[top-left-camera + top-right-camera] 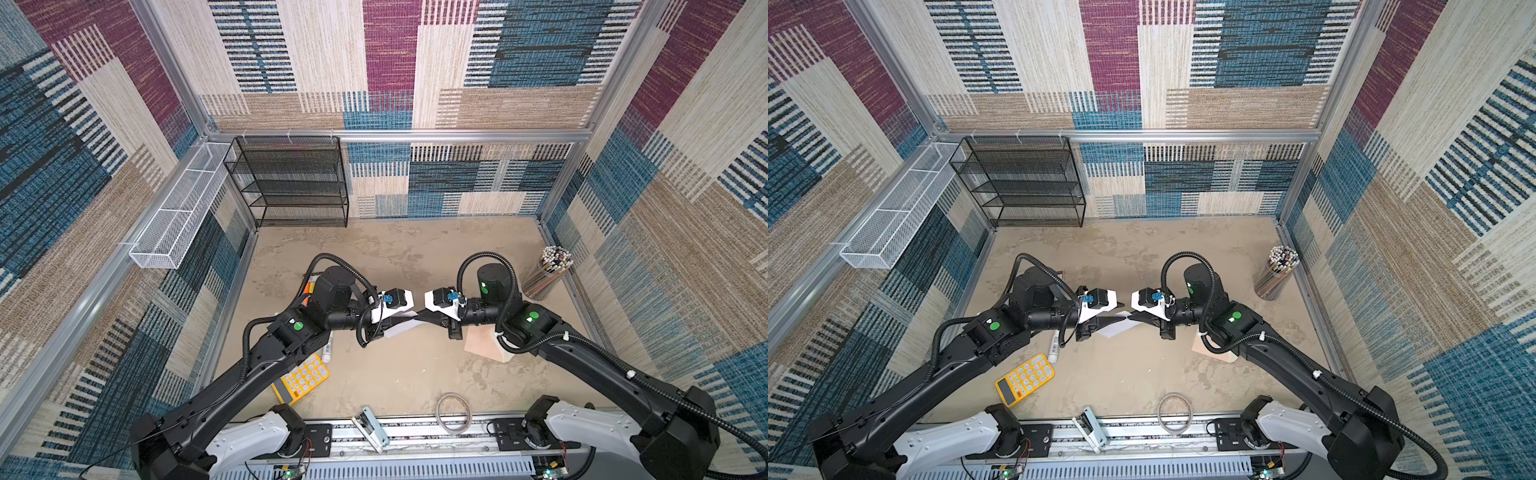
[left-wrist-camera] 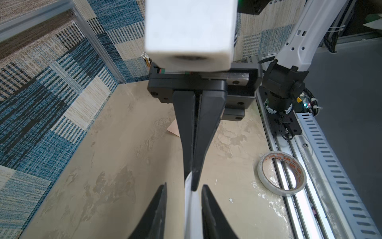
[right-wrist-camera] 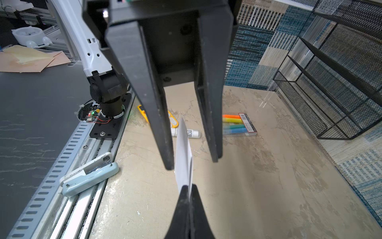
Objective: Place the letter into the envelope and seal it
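Paper held in mid-air above the middle of the table (image 1: pixel 395 257): the letter (image 3: pixel 184 153) stands edge-on, pinched along one end by the right gripper (image 2: pixel 193 183), whose jaws are clamped flat on it. The left gripper (image 3: pixel 192 163) straddles the sheet with its jaws apart, neither finger plainly touching. The envelope (image 1: pixel 484 347) lies flat toward the table's right edge, partly under the right arm. A single sheet like this should be light and limp — likely to droop or twist from a one-end pinch. Best to grip close to a short edge, leaving the leading end free to slide in.
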Motion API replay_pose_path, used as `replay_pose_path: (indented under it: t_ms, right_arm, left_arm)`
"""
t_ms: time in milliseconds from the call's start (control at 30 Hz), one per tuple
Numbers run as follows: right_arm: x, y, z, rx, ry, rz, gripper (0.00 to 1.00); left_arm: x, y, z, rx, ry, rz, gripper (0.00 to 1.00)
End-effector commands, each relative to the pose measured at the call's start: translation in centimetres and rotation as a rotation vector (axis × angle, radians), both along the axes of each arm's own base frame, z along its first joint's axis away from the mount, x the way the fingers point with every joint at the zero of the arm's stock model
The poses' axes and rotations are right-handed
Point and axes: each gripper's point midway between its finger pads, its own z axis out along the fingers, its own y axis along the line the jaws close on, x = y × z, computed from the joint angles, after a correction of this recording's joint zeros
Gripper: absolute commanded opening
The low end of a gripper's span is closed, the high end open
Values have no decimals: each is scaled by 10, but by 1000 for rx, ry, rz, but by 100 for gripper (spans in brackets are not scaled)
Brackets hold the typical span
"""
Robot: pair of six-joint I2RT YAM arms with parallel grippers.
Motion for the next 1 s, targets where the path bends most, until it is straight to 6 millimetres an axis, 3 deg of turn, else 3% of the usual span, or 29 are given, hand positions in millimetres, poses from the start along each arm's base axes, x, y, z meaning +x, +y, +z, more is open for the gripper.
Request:
replay_pose_path:
  t_ms: [0,133,267,300,467,533,567,600,633,667,933,967]
  right_arm:
    - [-1,0,1,-3,-12,2,0]
    - [2,1,-1,-10,-6,-2,0]
    - [3,1,-1,-14,-9,-6,0]
    - [4,1,-2,-16,-9,-9,0]
    - [5,0,-1,-17,-15,-20,0]
    - [5,0,2,-16,-21,-27,0]
    - [6,-1,3,-15,-27,-33,0]
    - [6,-1,4,-15,-29,-35,0]
    - [6,-2,5,-15,-29,-38,0]
    - [6,-2,5,-15,-28,-38,0]
    - [3,-3,9,-8,-21,-46,0]
    - [2,-4,9,-9,-21,-46,0]
  left_arm:
    - [-1,-4,2,-20,21,-11,26]
    - [2,-6,1,-23,21,-10,22]
    - [3,-8,-3,-16,26,-11,1]
    - [3,-8,-3,-16,27,-12,0]
    - [-4,-7,-6,-15,48,-37,0]
    - [-4,-5,-9,-6,52,-26,25]
    - [-5,-4,-11,-3,54,-26,31]
    - [-1,-1,-14,10,46,2,31]
    - [-1,0,-14,12,42,7,21]
    - [-2,1,-15,16,42,8,1]
    - [-3,0,-11,11,44,-2,0]
    - [-1,0,-12,14,43,12,12]
